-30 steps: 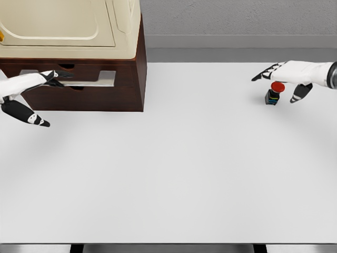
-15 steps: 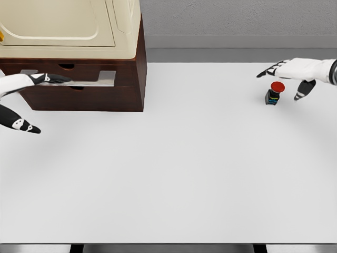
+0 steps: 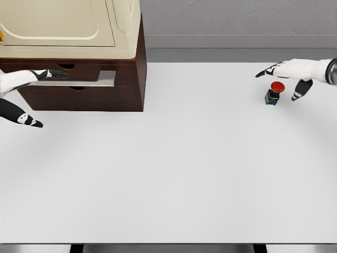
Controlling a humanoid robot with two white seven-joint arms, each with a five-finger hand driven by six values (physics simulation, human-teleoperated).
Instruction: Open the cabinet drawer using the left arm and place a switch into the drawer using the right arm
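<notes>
A dark brown cabinet (image 3: 129, 84) stands at the table's back left, its drawer shut, with a silver handle bar (image 3: 95, 79) across the front. My left hand (image 3: 26, 95) is at the handle's left end: its fingers (image 3: 50, 75) lie on the bar, the thumb (image 3: 23, 118) hangs low and apart. The hand is open, holding nothing. The switch (image 3: 274, 92), a small black box with a red mushroom button, stands upright at the far right. My right hand (image 3: 287, 79) hovers just above and behind it, fingers spread, not touching.
A cream-coloured appliance (image 3: 68, 26) sits on top of the cabinet. The white table (image 3: 174, 168) stretches wide in front of both. A grey wall (image 3: 237, 21) runs behind.
My left hand drew slightly left along the handle, then edged back, fingers still on the bar. My right hand lifted a little off the switch. The drawer has not moved.
</notes>
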